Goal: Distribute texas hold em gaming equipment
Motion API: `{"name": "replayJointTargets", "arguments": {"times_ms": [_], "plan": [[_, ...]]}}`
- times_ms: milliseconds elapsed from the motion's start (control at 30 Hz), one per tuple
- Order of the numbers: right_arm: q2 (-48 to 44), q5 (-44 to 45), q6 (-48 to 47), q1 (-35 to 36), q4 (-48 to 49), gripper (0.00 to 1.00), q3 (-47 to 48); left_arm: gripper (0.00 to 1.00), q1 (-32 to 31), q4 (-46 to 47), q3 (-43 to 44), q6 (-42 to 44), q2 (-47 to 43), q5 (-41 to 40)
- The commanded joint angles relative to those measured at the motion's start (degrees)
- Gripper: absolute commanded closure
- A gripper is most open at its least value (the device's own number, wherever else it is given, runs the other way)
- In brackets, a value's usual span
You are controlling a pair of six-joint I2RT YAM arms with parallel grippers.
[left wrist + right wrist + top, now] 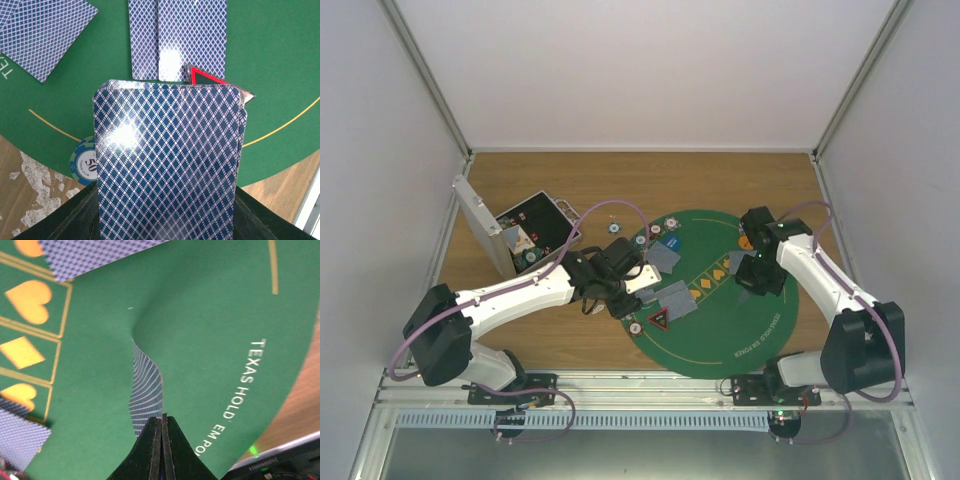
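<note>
My left gripper (167,205) is shut on a deck of blue-backed playing cards (167,155), held over the left edge of the green mat (280,60). Under the deck lie two overlapping face-down cards (177,40), a red-triangle token (210,80) and a striped poker chip (82,161). A third card (42,35) lies at the upper left. My right gripper (162,420) is shut on a single card (147,385) that bends above the mat. From above, the left gripper (620,285) is at the mat's left rim and the right gripper (757,272) over its right half.
An open silver case (510,235) stands at the back left, with chips inside. Loose chips (615,228) lie on the wooden table (550,340) beside it. A blue token (672,243) sits on the mat. White walls enclose the table.
</note>
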Motion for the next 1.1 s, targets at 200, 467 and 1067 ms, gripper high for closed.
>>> {"name": "replayJointTargets", "arguments": {"times_ms": [200,467,1067], "plan": [[2.24,18.36,14.09,-0.40,-7.69,0.99,2.43,0.42,0.22,2.50,-0.64,0.38,-2.02,0.24],[6.00,21.16,15.69,0.44,-6.26,0.99,0.26,0.42,0.22,2.81,-0.87,0.42,-1.80,0.05],[17.68,12.61,16.42,4.85,7.21,0.99,5.19,0.42,0.31,2.92,-0.96,0.41,-1.23,-0.46]]}}
